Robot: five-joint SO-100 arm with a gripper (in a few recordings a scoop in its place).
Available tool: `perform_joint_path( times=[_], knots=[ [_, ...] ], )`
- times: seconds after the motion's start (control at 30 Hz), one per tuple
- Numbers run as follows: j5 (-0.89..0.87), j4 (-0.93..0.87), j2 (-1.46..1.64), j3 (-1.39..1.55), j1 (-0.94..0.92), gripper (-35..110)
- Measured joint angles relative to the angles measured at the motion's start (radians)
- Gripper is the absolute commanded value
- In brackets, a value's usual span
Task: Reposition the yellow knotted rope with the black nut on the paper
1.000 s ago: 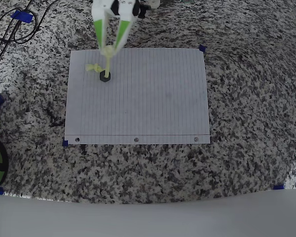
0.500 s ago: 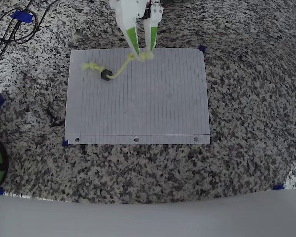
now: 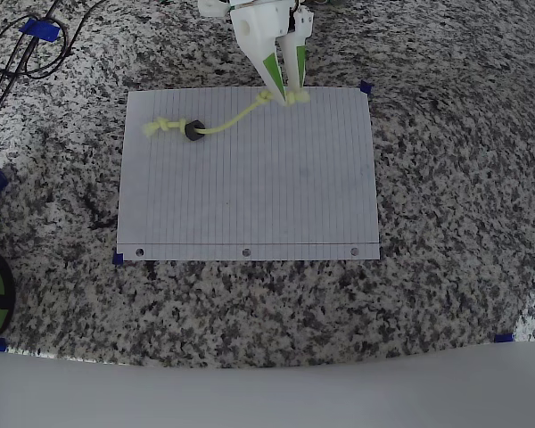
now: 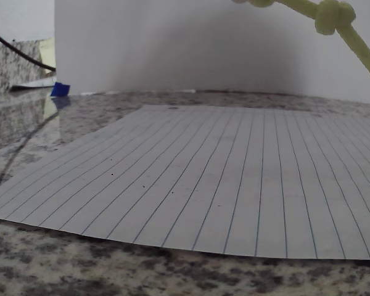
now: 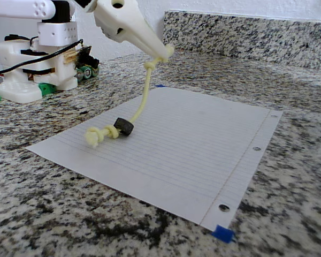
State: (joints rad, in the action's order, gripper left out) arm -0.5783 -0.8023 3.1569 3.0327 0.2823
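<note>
Overhead view first: the paper (image 3: 248,174) lies flat on the speckled granite counter (image 3: 455,178), its three punched holes along the edge nearest the bottom of the picture, with small blue tape tabs (image 3: 366,87) at some corners. The gripper (image 3: 288,92) hangs over the paper's far edge, a little right of that edge's middle, its white and green fingers (image 3: 273,74) pressed together on one knotted end of the yellow knotted rope (image 3: 225,125). From there the rope runs leftward across the paper's far portion to its other knotted end, which rests on the sheet near the far left corner. The black nut (image 3: 193,130) sits around the rope just beside that resting knot and lies on the paper. In the fixed view the pinched end is lifted clear of the sheet at the gripper (image 5: 165,52), and the rope (image 5: 143,101) drops in a curve down to the nut (image 5: 124,126) and the low knot on the paper (image 5: 203,150). In the wrist view the rope (image 4: 333,21) crosses the upper right corner above the lined paper (image 4: 234,185). Black cables (image 3: 22,49) coil on the counter off the paper's far left corner.
</note>
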Motion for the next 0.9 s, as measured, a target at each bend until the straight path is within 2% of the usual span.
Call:
perform_joint_path(
  times=[0.1,0.4,0.53,0.67,0.9],
  knots=[
    [-0.003,-0.006,-0.003,0.0,0.017,0],
    [-0.229,-0.012,-0.009,0.008,0.028,0],
    [-0.253,0.034,-0.06,0.025,0.051,0],
    [-0.233,0.067,-0.067,0.025,0.055,0],
    [-0.055,0.091,-0.067,0.063,0.064,0]
  ],
)
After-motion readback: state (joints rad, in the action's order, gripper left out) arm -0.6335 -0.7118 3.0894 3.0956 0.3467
